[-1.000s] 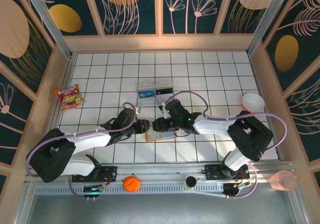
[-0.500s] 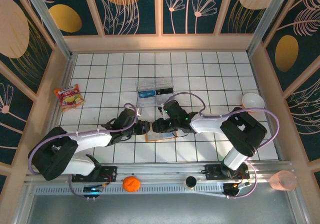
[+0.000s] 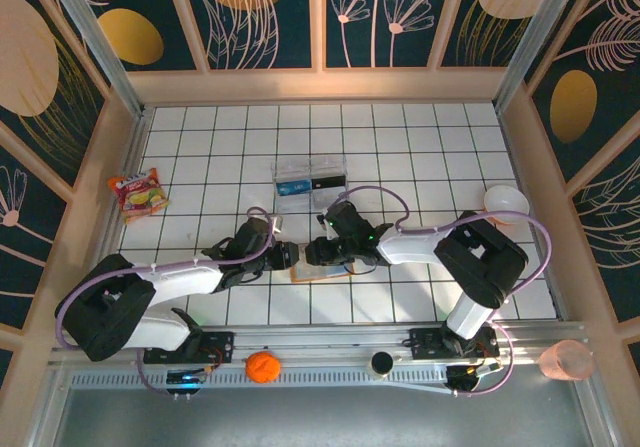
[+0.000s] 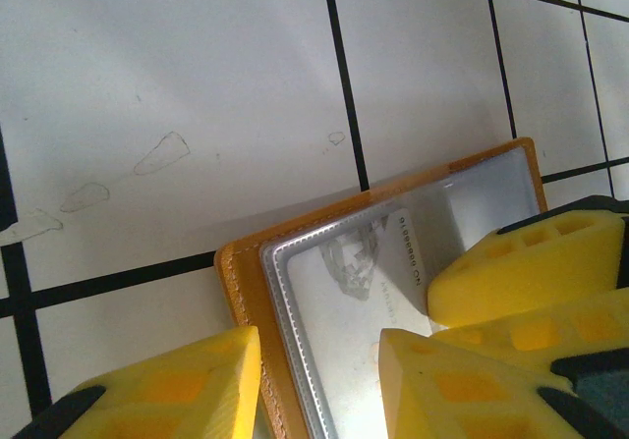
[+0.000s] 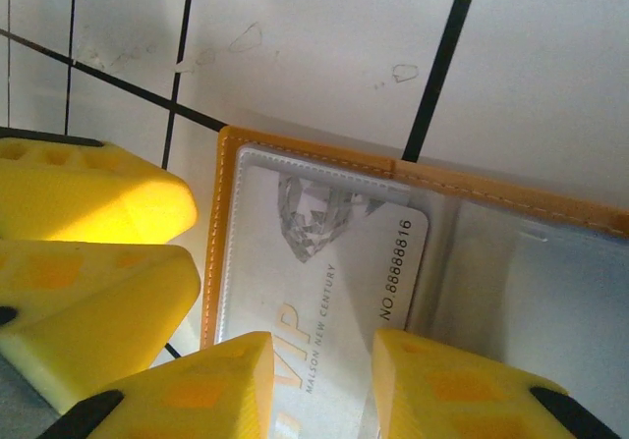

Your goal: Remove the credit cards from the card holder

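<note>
My left gripper (image 4: 319,365) hangs low with its yellow fingers partly apart, one on each side of the card holder's (image 4: 241,282) edge, and I see nothing clamped between them. The right gripper (image 5: 314,360) faces it, also partly open, with its fingers straddling the pale credit card (image 5: 334,262) without pinching it. The holder lies opened flat on the tiled table (image 3: 200,167), between the two claws. I count one holder and one card with certainty; whether more cards are beneath, I cannot tell. I judge the card to be light, thin, stiff and slippery, so I would take it at the rounded end near the fold. The other claw should pin the soft holder, which may slide. Farther back stands one clear box (image 3: 310,179).
</note>
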Robot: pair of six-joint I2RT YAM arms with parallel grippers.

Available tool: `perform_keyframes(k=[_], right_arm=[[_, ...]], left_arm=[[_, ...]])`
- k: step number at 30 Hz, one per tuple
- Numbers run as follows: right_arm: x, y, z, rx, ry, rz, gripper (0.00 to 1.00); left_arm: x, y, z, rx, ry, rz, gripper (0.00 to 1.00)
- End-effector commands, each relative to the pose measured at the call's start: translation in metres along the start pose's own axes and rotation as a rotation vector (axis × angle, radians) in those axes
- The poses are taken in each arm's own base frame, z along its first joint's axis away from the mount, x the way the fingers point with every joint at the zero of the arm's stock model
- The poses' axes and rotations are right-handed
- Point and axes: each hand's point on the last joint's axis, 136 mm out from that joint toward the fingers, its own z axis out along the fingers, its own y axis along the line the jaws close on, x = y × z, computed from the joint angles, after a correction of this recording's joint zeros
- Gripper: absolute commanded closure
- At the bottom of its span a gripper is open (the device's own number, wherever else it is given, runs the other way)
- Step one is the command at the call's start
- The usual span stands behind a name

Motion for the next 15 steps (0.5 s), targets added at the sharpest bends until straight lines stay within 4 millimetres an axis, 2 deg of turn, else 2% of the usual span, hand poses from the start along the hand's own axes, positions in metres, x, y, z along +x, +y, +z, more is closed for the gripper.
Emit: perform_keyframes(k=[1,6,15], right_arm=[[-0.004,-0.015,0.003,0.083,-0.023,0.025,0.67],[-0.005,-0.024,-0.004,0.190,-0.069,0.020,0.67],[-0.008,-0.023,-0.012,0.279,-0.131,-0.003,0.66]], left_arm=[[-0.001,-0.004,-0.002,0.029,-0.009,-0.011,0.63],[-0.003,-0.004,-0.005,0.025,-0.018,-0.012,0.63],[-0.006,-0.002,-0.009,0.004,-0.033,-0.005,0.67]])
